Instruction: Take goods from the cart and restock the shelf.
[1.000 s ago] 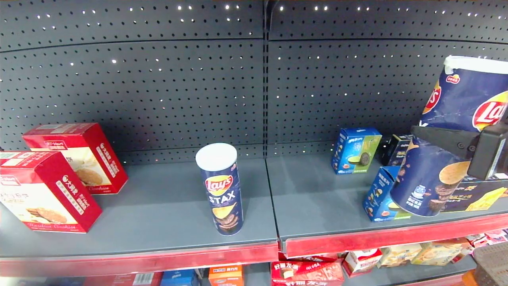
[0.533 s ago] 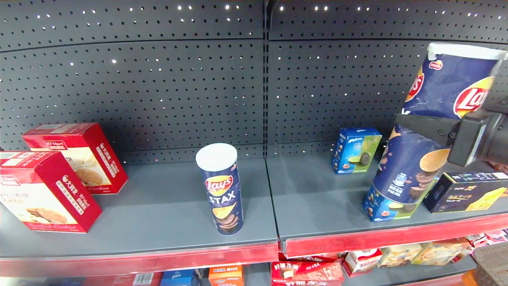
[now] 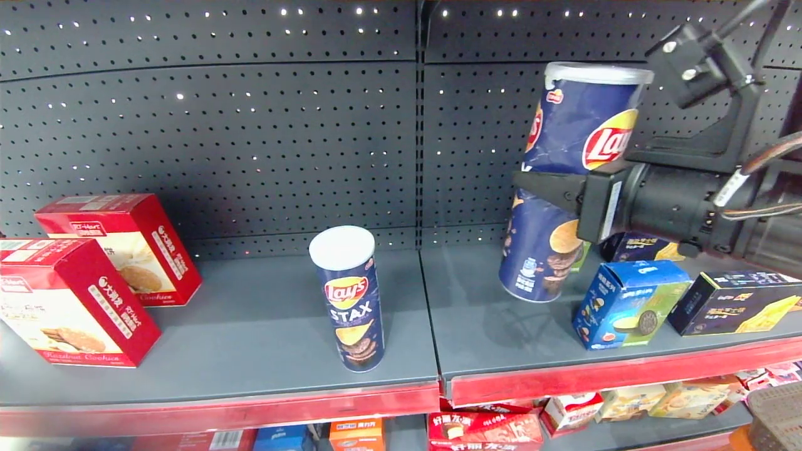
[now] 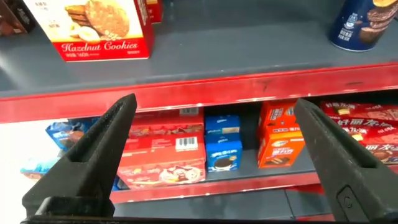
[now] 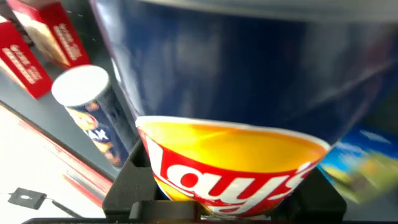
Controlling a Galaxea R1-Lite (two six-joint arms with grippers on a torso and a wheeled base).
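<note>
Grey shelf (image 3: 501, 326) below my right hand (image 3: 551, 186), which is clamped round a can (image 3: 586, 119) at mid-height.
Light, stiff yet crushable, slick-walled, I judge, so this mid-body hold suits it; my left hand (image 4: 214, 107) gapes wide.

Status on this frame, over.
Right gripper shut on chip can, over shelf. Left gripper open, empty. Blue cookie box close beside can.

A shop: pegboard-backed shelf (image 3: 250, 332) stocked with boxed snacks (image 3: 75, 307).

Right gripper (image 3: 537, 180) clamping chip can (image 3: 586, 119), left gripper (image 4: 214, 106), fingers (image 4: 93, 162) wide apart
</note>
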